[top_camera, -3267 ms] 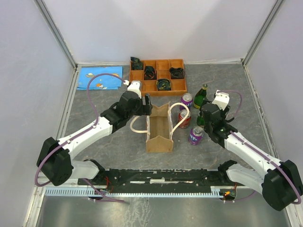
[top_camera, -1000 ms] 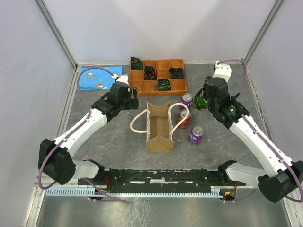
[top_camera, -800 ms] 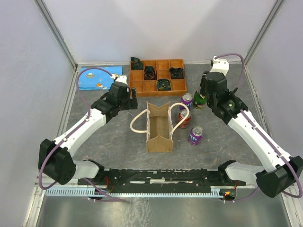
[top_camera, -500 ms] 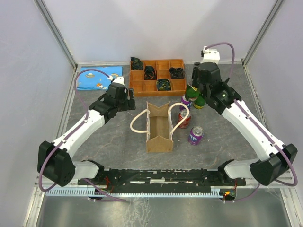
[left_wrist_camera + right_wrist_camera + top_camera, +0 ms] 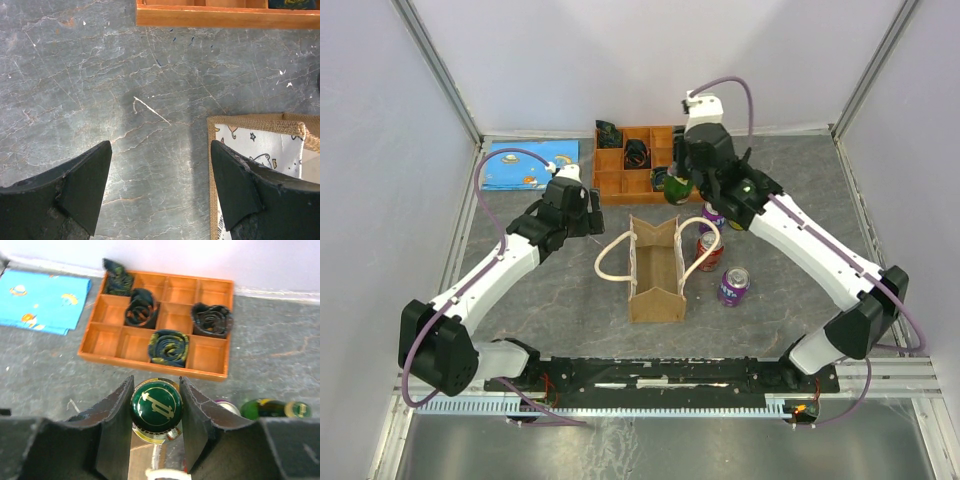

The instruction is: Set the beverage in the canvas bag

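Note:
My right gripper (image 5: 156, 385) is shut on the round cap end of a green beverage bottle (image 5: 156, 407). In the top view the bottle (image 5: 678, 188) hangs in that gripper (image 5: 684, 172) above the table, just behind the far end of the canvas bag (image 5: 655, 268). The bag is tan and boxy, stands open, and has cream rope handles on both sides. Its edge and a handle (image 5: 162, 473) show under the bottle. My left gripper (image 5: 588, 212) is open left of the bag. In the left wrist view that gripper (image 5: 160, 150) hovers over bare table, with the bag's corner (image 5: 255, 129) by its right finger.
An orange compartment tray (image 5: 620, 186) holding rolled dark items stands behind the bag. A blue cloth (image 5: 525, 163) lies at the back left. Right of the bag stand a purple can (image 5: 714, 214), a red can (image 5: 709, 252) and another purple can (image 5: 733, 286). A second green bottle (image 5: 272, 408) is nearby.
My right arm has carried the green bottle leftward, from right of the cans to just behind the bag's far end. The left arm has drawn back slightly and stayed open.

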Tool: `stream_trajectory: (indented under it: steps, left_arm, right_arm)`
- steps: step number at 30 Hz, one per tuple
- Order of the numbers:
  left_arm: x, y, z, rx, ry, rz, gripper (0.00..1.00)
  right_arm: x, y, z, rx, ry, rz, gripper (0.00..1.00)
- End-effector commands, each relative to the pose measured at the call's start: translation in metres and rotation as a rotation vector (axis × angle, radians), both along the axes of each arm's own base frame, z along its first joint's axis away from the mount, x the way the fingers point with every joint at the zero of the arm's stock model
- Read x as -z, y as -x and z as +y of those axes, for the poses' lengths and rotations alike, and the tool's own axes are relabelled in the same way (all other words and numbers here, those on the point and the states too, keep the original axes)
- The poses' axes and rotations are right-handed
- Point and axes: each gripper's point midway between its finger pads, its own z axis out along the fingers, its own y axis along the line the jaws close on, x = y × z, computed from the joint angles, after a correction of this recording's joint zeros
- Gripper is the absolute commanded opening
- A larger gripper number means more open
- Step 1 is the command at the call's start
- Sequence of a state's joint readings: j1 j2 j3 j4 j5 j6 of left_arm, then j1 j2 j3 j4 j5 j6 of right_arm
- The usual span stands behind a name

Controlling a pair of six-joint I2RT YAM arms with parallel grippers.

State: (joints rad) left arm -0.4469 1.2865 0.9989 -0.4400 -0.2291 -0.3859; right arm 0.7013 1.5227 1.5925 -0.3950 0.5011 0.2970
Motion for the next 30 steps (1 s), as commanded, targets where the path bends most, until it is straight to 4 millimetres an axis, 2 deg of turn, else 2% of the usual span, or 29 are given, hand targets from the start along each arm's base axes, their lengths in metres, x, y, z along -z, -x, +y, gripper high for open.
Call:
stream_trajectory:
  steps: [1,7,15,18,22,27,30]
  left_arm:
    - [-0.012,-0.005,-0.001,-0.027,0.048,-0.044,0.86]
    - [-0.007,-0.004,0.002,-0.030,0.035,-0.031,0.86]
    - [0.006,-0.004,0.001,-0.023,0.022,0.001,0.86]
    - [0.006,-0.009,0.000,-0.020,0.015,-0.001,0.86]
    - [0.003,-0.015,-0.002,-0.014,0.011,-0.008,0.86]
    - [0.007,-0.014,-0.004,-0.008,0.014,0.004,0.86]
    - [0.011,-0.012,-0.003,-0.006,0.013,0.015,0.86]
  right_arm:
    - [-0.099,0.015,0.037,-0.068,-0.169,-0.239,0.00]
    - [-0.092,0.051,0.065,-0.118,-0.124,-0.225,0.00]
    - [-0.075,0.090,0.078,-0.147,-0.072,-0.196,0.00]
    - [-0.063,0.094,0.078,-0.142,-0.049,-0.180,0.00]
    - [-0.056,0.094,0.073,-0.121,-0.048,-0.177,0.00]
    - [-0.048,0.094,0.069,-0.103,-0.033,-0.172,0.00]
    - [-0.036,0.094,0.068,-0.096,-0.025,-0.157,0.00]
